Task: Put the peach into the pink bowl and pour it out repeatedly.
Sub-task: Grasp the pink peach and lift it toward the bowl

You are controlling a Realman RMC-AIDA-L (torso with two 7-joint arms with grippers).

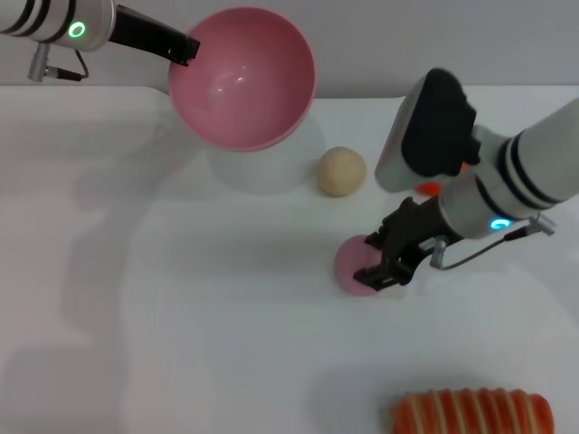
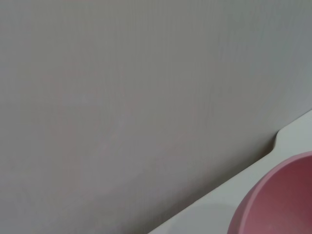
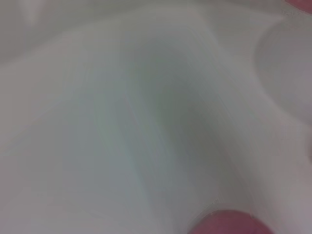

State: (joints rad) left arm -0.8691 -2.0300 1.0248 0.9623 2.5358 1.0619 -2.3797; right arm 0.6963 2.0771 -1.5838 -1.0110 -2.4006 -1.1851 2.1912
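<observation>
Pick-up step in hand: peach (image 1: 355,264), on worktop (image 1: 181,316) centre-right of frame, is being closed on by right claw (image 1: 387,268), while pink bowl (image 1: 242,77) is held tilted upper left by left claw (image 1: 185,48), pinching its rim; next, lift & carry to bowl is called for.

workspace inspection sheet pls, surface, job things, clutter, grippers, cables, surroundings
surface: white table, shadows only on the bare part
pink bowl: raised above the table, tilted, looks empty
peach: on the table, at the right gripper's fingertips
clutter: beige ball behind the peach; striped orange-red item at the near edge; small orange-red piece behind the right arm
left gripper: shut on the bowl's rim
right gripper: around the peach, grip unclear
cables: thin wire on the right wrist
surroundings: plain grey wall
</observation>
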